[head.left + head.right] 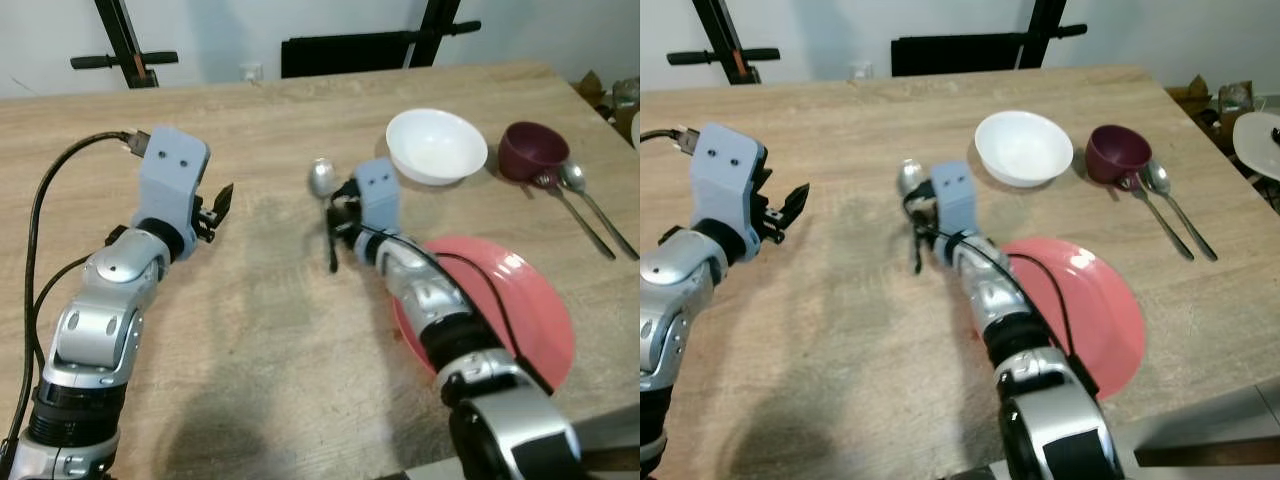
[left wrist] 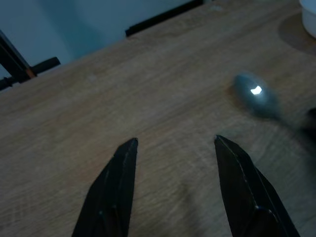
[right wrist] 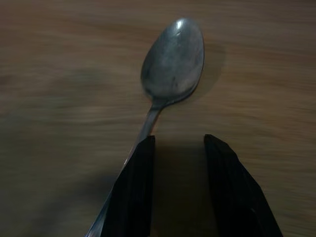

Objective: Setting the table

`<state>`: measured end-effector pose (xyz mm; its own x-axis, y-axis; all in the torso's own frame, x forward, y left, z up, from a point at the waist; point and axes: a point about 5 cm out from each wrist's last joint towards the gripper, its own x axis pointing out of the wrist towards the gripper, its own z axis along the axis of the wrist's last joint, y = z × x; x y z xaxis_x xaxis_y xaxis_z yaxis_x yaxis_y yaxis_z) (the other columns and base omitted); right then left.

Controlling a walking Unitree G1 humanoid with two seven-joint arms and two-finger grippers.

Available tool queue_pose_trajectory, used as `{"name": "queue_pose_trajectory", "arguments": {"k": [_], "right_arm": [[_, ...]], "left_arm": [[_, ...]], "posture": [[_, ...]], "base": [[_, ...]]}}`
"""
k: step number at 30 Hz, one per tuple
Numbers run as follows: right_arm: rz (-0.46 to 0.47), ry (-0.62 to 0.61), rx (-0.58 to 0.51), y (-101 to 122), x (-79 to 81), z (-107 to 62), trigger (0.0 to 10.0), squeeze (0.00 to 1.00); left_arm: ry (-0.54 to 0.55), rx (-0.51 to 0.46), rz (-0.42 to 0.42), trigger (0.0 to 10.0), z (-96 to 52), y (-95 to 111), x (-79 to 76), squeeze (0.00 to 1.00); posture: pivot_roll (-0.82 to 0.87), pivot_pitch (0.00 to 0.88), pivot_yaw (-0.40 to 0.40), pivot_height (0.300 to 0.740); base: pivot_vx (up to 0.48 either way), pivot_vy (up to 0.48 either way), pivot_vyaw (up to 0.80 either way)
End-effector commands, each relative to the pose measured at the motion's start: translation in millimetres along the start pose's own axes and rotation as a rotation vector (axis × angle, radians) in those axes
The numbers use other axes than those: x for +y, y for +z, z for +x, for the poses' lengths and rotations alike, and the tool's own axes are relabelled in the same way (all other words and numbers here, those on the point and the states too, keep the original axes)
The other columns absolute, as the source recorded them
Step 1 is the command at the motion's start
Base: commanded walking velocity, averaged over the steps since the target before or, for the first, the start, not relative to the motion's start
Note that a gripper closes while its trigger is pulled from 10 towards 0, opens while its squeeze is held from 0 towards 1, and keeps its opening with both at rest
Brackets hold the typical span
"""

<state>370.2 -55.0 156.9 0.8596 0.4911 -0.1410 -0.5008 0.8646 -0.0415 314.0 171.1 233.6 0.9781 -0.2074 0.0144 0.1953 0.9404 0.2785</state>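
A metal spoon lies on the wooden table, bowl toward the far side, handle running back toward me. My right gripper sits low over it, just behind the bowl. In the right wrist view the fingers stand a little apart, and the spoon lies ahead with its handle passing along the outside of one finger, not between them. My left gripper hovers open above bare table to the left, its fingers spread wide, with the spoon off to one side.
A pink plate lies under my right forearm. Beyond it stand a white bowl and a maroon cup. A fork and a second spoon lie at the right edge. A dark frame stands behind the table.
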Motion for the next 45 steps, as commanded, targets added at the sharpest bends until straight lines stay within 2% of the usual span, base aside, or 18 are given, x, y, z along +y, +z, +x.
{"name": "queue_pose_trajectory", "arguments": {"k": [1, 5, 10, 11, 14, 16, 18, 19, 21, 23, 27, 28, 30, 31, 34, 42, 43, 45], "right_arm": [[0.011, 0.055, 0.070, -18.5, 13.2, -4.2, 10.0, 0.00], [-0.030, 0.090, 0.067, -23.4, 22.9, -14.9, 10.0, 0.00], [-0.062, 0.071, 0.063, -23.2, 14.5, -22.4, 10.0, 0.00], [-0.094, 0.037, 0.048, -19.6, 4.4, -26.9, 10.0, 0.00], [-0.112, -0.027, -0.018, -3.1, -11.7, -30.1, 10.0, 0.00], [-0.084, -0.067, -0.097, 15.4, -19.8, -31.3, 10.0, 0.00], [-0.031, -0.100, -0.201, 37.4, -24.4, -33.2, 10.0, 0.00], [-0.031, -0.100, -0.201, 37.4, -24.4, -33.2, 10.0, 0.00], [0.026, -0.081, -0.246, 47.8, -21.3, -35.2, 10.0, 0.00], [0.083, -0.003, -0.240, 46.3, -7.6, -36.6, 10.0, 0.00], [0.168, 0.082, -0.223, 39.0, 10.2, -36.6, 10.0, 0.00], [0.168, 0.082, -0.223, 39.0, 10.2, -36.6, 10.0, 0.00], [0.209, 0.119, -0.212, 32.7, 21.0, -36.2, 10.0, 0.00], [0.209, 0.119, -0.212, 32.7, 21.0, -36.2, 10.0, 0.00], [0.200, 0.135, -0.185, 21.4, 35.1, -30.4, 10.0, 0.00], [0.142, 0.064, -0.172, 20.0, 37.3, -19.0, 10.0, 0.00], [0.126, 0.048, -0.143, 15.9, 37.0, -15.5, 10.0, 1.00], [0.136, 0.044, -0.122, 12.6, 37.1, -14.0, 10.0, 1.00]], "left_arm": [[-0.002, 0.024, -0.001, 10.0, 0.1, -6.2, -1.7, 0.00], [0.002, 0.022, -0.005, 10.0, 0.4, -6.4, -1.8, 0.00], [0.002, 0.022, -0.008, 10.0, 0.5, -6.8, -2.3, 0.00], [0.003, 0.020, -0.010, 10.0, 1.0, -6.4, -2.5, 0.00], [0.007, 0.016, -0.008, 10.0, 1.6, -5.7, -1.2, 0.00], [0.027, 0.005, -0.003, 10.0, 2.8, -3.0, 3.9, 0.00], [0.067, -0.018, 0.011, 10.0, 3.8, 4.0, 16.9, 0.00], [0.067, -0.018, 0.011, 10.0, 3.8, 4.0, 16.9, 0.00], [0.096, -0.024, 0.034, 10.0, 2.3, 9.2, 31.9, 0.00], [0.069, -0.003, 0.072, 10.0, -3.6, 6.5, 38.7, 0.00], [0.031, 0.028, 0.097, 10.0, -13.4, -1.5, 37.1, 0.00], [0.031, 0.028, 0.097, 10.0, -13.4, -1.5, 37.1, 0.00], [0.045, 0.041, 0.105, 10.0, -18.4, -5.2, 39.1, 0.00], [0.045, 0.041, 0.105, 10.0, -18.4, -5.2, 39.1, 0.00], [0.111, 0.046, 0.103, 10.0, -18.5, -5.7, 49.0, 0.00], [0.116, 0.042, 0.109, 10.0, -17.6, -3.7, 51.7, 0.00], [0.120, 0.041, 0.109, 10.0, -18.0, -3.1, 51.6, 0.00], [0.121, 0.041, 0.108, 10.0, -18.1, -3.0, 51.2, 0.00]], "posture": [[-0.01, 0.124, 0.036, 0.740], [-0.01, 0.122, 0.032, 0.740], [-0.02, 0.123, 0.031, 0.740], [-0.02, 0.123, 0.031, 0.740], [-0.02, 0.123, 0.031, 0.740], [-0.02, 0.122, 0.034, 0.740], [-0.02, 0.119, 0.035, 0.740], [-0.02, 0.119, 0.035, 0.740], [-0.01, 0.114, 0.037, 0.740], [0.00, 0.113, 0.037, 0.740], [0.01, 0.114, 0.039, 0.740], [0.01, 0.114, 0.039, 0.740], [0.02, 0.114, 0.039, 0.740], [0.02, 0.114, 0.039, 0.740], [0.02, 0.115, 0.037, 0.740], [0.03, 0.117, 0.038, 0.740], [0.03, 0.117, 0.036, 0.740], [0.03, 0.117, 0.036, 0.740]], "base": [[0.000, 0.000, 0.00], [0.000, 0.000, 0.00], [0.000, 0.000, 0.00], [0.000, 0.000, 0.00], [0.000, 0.000, 0.00], [0.000, 0.000, 0.00], [0.000, 0.000, 0.00], [0.000, 0.000, 0.00], [0.000, 0.000, 0.00], [0.000, 0.000, 0.00], [0.000, 0.000, 0.00], [0.000, 0.000, 0.00], [0.000, 0.000, 0.00], [0.000, 0.000, 0.00], [0.000, 0.000, 0.00], [0.000, 0.000, 0.00], [0.000, 0.000, 0.00], [0.000, 0.000, 0.00]]}}
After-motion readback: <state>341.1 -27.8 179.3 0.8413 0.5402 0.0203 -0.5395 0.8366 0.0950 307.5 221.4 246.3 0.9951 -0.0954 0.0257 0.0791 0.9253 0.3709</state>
